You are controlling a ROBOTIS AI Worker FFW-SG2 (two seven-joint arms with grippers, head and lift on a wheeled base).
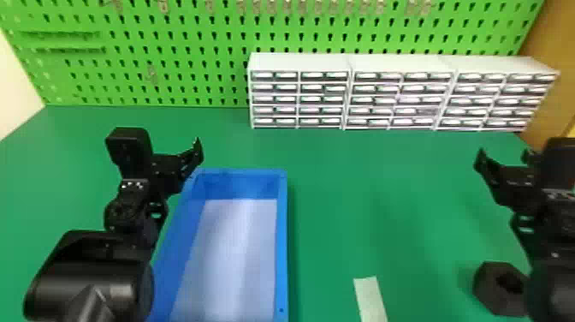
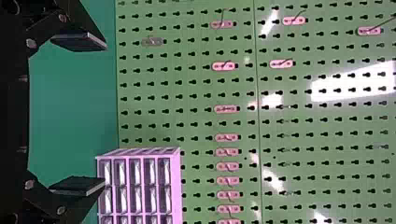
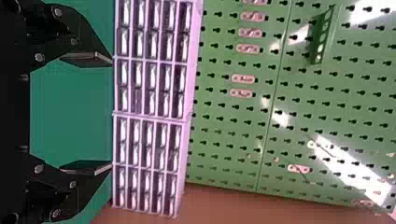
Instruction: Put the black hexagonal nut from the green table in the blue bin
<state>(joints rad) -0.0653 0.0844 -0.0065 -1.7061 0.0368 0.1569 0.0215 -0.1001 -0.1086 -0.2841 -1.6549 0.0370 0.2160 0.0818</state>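
Nut [image 1: 492, 289] and bin [image 1: 282, 240] are well apart in the head view, so I judge the task to be at its very start, with none of it done. The nut rests on the table [image 1: 363, 205], low on the robot's right side, its outer edge hidden behind the right arm [image 1: 549, 278]; the bin is over on the left. Both grippers are held ahead of it, above the table, their fingers spread with nothing between them: the left gripper [image 2: 105, 115] and the right gripper [image 3: 112, 113]. All of the work is left, then: come back to the nut, grip it, lift it, carry it across past the pale strip [image 1: 371, 297], and let it go inside the rim. The right arm looks the likelier one for the pick. As for how the nut points, it seems to lie flat, its hole facing up and that axis upright. Across the table I can make out no clear long axis, as part of the outline is covered.
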